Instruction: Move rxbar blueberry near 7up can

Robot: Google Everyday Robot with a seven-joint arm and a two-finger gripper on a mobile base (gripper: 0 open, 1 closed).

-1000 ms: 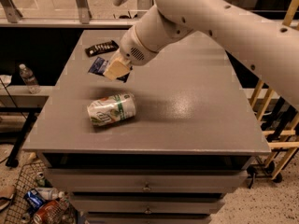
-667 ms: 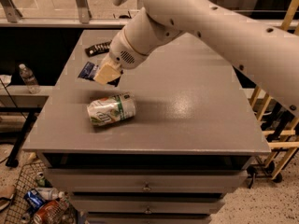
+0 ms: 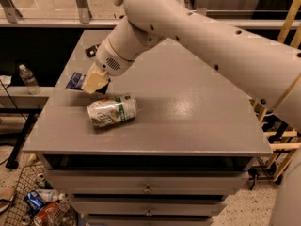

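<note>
The 7up can [image 3: 112, 110], white with green markings and dented, lies on its side on the front left of the grey table [image 3: 188, 117]. My gripper [image 3: 93, 82] hangs just behind and to the left of the can, close above the table. It is shut on the rxbar blueberry [image 3: 75, 80], whose dark blue wrapper sticks out to the left of the pale fingers [image 3: 95, 81], near the table's left edge. Part of the bar is hidden by the fingers.
A black bar wrapper [image 3: 90, 50] lies at the back left, mostly behind my arm. Drawers [image 3: 148, 188] sit below the tabletop. A water bottle [image 3: 28, 79] stands on a ledge at left. Cans lie in a wire basket on the floor [image 3: 44, 211]. A wooden frame [image 3: 282, 126] is at right.
My gripper has moved forward and to the left with the rxbar blueberry in it, coming down beside the can. The can has not moved.
</note>
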